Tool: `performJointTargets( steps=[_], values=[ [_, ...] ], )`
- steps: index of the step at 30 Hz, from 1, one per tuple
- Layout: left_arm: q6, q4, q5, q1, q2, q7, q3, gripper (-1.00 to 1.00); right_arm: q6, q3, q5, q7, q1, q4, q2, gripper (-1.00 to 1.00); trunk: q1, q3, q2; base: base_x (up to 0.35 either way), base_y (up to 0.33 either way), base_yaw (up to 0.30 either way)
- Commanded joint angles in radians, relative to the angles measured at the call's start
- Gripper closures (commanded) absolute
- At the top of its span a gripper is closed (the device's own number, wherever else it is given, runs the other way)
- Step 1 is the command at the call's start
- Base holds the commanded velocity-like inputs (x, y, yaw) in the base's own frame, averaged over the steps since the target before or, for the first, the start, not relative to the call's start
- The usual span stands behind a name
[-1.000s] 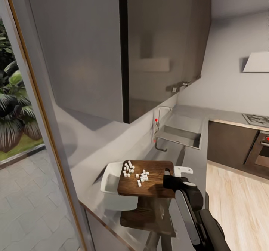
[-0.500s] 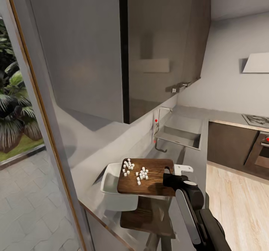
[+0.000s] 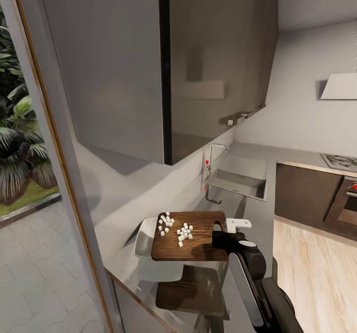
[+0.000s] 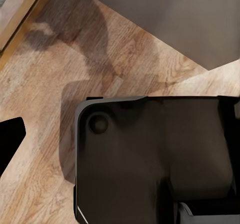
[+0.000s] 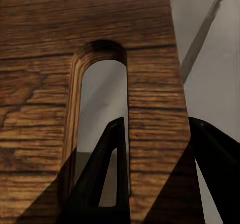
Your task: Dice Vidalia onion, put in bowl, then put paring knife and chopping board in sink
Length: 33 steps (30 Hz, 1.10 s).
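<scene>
The chopping board (image 3: 198, 247) hangs level above the countertop (image 3: 255, 219), its left end over the white bowl (image 3: 144, 241). Diced Vidalia onion (image 3: 173, 226) lies as small white cubes on the board's far left part. My right gripper (image 3: 221, 236) is shut on the board's handle end. In the right wrist view the chopping board (image 5: 45, 83) is close up: one of the fingers (image 5: 107, 169) passes through its handle slot, the other sits outside its edge. The sink (image 3: 238, 184) and its tap (image 3: 212, 157) lie farther along the counter. The paring knife is out of view.
Grey wall cabinets (image 3: 218, 50) overhang the counter. A glass door frame (image 3: 49, 149) stands at the left. A hob (image 3: 342, 160), oven (image 3: 347, 199) and hood (image 3: 339, 86) are at the right, beside wooden floor (image 3: 312, 273). The left wrist view holds floor (image 4: 40, 83) and my dark base (image 4: 150, 154).
The board and right gripper have shifted slightly left, farther over the bowl. The dice have moved only with the board. The camera has also moved a little.
</scene>
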Motion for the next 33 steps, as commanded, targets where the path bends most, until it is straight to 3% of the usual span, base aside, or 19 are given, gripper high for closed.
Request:
performJointTargets(
  steps=[1, 21, 33],
  values=[
    [-0.002, 0.0, 0.011, 0.0, 0.001, -0.002, -0.003, -1.0, 0.002, 0.001, -0.011, -0.01, 0.0, 0.0, 0.0, 1.0, 0.0, 0.002, 0.0, 0.0, 0.0, 0.0],
    [-0.002, 0.005, 0.011, 0.0, 0.001, -0.002, -0.003, -1.0, 0.004, -0.006, -0.009, -0.013, 0.0, 0.072, -0.001, 1.0, 0.0, 0.008, 0.0, 0.0, 0.0, 0.0],
    [-0.002, 0.012, 0.011, 0.0, 0.001, -0.002, -0.003, -1.0, 0.004, -0.006, -0.009, -0.06, 0.0, 0.076, 0.002, 1.0, 0.0, 0.008, 0.0, 0.066, 0.05, 0.0]
  ],
)
